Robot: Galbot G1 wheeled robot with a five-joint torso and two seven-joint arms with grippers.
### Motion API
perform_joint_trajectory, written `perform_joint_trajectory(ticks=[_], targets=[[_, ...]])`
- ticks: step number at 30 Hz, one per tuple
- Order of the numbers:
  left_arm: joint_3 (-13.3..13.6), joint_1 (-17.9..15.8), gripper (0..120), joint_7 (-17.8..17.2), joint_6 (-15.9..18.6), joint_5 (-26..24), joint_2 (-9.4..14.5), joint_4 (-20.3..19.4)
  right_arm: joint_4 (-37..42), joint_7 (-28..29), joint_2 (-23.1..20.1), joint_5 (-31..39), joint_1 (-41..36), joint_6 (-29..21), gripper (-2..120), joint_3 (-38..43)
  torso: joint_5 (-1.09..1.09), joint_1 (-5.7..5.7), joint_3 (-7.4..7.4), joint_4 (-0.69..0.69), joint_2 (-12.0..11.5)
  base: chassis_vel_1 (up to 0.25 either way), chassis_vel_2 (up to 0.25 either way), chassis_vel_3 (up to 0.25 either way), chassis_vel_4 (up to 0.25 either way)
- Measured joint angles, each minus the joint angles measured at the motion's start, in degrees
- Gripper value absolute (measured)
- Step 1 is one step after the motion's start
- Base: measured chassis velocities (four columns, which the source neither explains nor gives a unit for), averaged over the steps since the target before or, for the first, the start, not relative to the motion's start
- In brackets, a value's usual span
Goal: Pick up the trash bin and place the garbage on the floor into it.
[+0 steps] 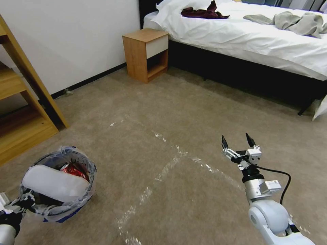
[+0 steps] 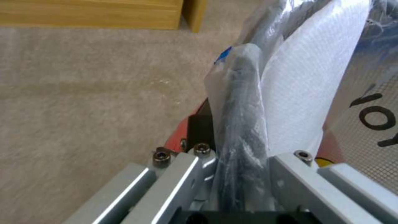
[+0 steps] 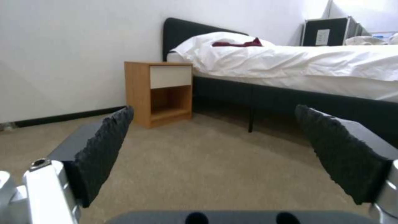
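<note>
From the head view, the trash bin (image 1: 58, 185) hangs tilted at the robot's lower left, well away from the nightstand (image 1: 145, 53) that stands by the wall next to the bed (image 1: 252, 37). A white insole (image 1: 56, 183) lies across its mouth with a red wrapper (image 1: 73, 170) tucked behind, so I judge the collecting is well along. The left gripper (image 1: 20, 204) holds the bin by its near rim, which keeps the opening turned up towards the middle of the carpet. The right gripper (image 1: 238, 144) hovers over bare floor (image 1: 177, 112), out in front of the nightstand, jaws spread and empty.

In the left wrist view, the left gripper (image 2: 242, 161) pinches the bag-wrapped rim of the bin (image 2: 242, 93), plastic bunched between the metal fingers.

The right wrist view looks low across the carpet (image 3: 215, 161) at the nightstand (image 3: 159, 91); the two black pads (image 3: 104, 146) stand wide apart, holding nothing, and I see no litter between them and it.
</note>
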Motion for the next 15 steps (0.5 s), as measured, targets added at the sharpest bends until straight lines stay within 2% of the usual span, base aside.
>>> perform_joint_trajectory(ticks=[15], targets=[[0.03, -0.11, 1, 0.08, -0.09, 0.02, 0.09, 0.25, -0.42, -0.01, 0.32, -0.31, 0.27, 0.25, 100, -0.83, 0.00, 0.00, 0.00, 0.01, 0.00, -0.200, 0.198, 0.195, -0.202]])
